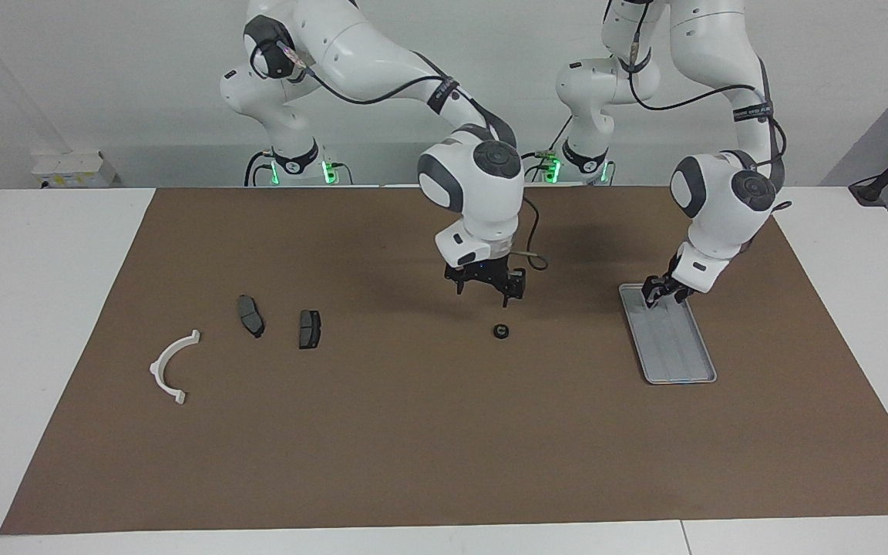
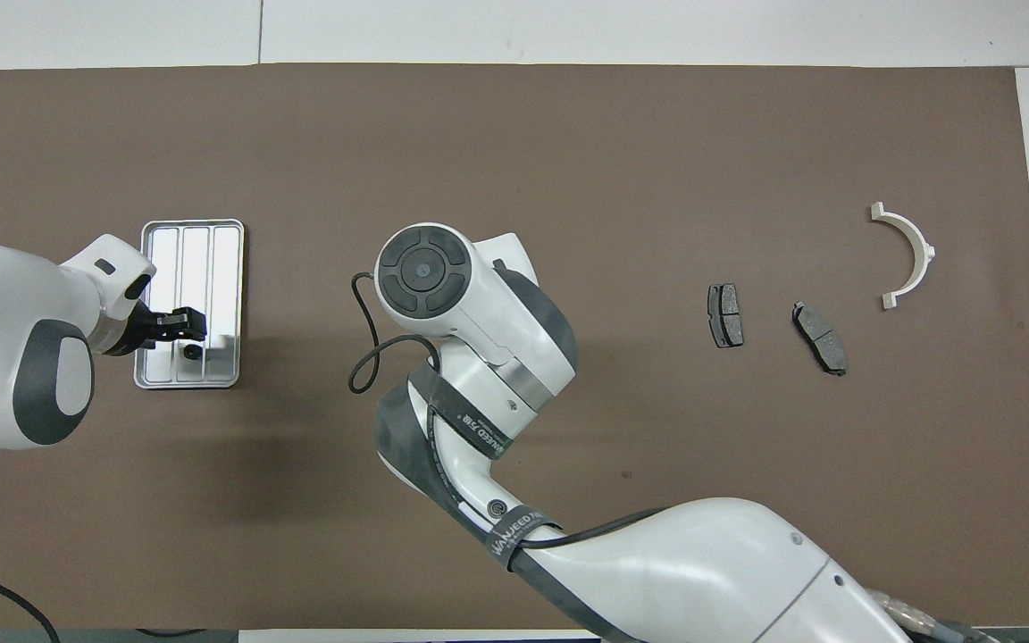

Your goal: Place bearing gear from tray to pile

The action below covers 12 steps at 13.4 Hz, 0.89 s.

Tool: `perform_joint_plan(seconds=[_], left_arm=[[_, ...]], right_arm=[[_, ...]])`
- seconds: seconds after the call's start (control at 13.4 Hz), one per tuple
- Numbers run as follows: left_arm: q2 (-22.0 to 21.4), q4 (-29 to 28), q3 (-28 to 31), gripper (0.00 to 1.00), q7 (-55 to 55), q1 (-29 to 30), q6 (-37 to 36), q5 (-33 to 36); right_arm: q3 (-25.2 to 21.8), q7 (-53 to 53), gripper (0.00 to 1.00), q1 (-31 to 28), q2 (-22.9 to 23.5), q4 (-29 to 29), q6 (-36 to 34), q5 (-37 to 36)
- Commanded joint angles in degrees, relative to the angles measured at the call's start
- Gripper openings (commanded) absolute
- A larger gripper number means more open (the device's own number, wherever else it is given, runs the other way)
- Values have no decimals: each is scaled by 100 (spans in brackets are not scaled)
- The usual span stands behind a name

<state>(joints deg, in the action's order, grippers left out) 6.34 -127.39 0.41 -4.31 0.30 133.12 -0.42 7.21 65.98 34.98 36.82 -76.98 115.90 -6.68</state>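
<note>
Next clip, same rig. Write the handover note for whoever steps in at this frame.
Right gripper: jaws open, empty, over a black gear lying on the mat mid-table.
Left gripper: low over the tray, at its end nearer the robots, by a second gear in it.
Pile, toward the right arm's end: white bracket, two brake pads; no gear there.
Left: move both gears to the pile.
</note>
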Motion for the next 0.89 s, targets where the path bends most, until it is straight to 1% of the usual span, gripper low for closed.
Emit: perform_joint_plan(seconds=[0.0,0.15,0.37,0.52,0.74,0.82], left_arm=[[-63,-312,12,69,-62,-22,346,-72],[-80,-339,12,69,-79,-22,320,-72],[-98,-418,12,67,-123,-30,337,-72],[-89,-418,12,67,-132,-39,355,-72],[-54,-480,12,67,-202,-109,504,-72],[-54,-497,12,65,-219,-118,513,-72]], right_arm=[[-53,108,100,105,684,972,-269,-122],[-62,108,100,114,887,1202,-358,-166],[-114,117,100,254,1265,1492,-313,-263],[-132,117,100,342,1371,1502,-305,-281],[-150,117,100,386,1389,1476,-288,-281],[-141,117,100,386,1398,1467,-270,-281]])
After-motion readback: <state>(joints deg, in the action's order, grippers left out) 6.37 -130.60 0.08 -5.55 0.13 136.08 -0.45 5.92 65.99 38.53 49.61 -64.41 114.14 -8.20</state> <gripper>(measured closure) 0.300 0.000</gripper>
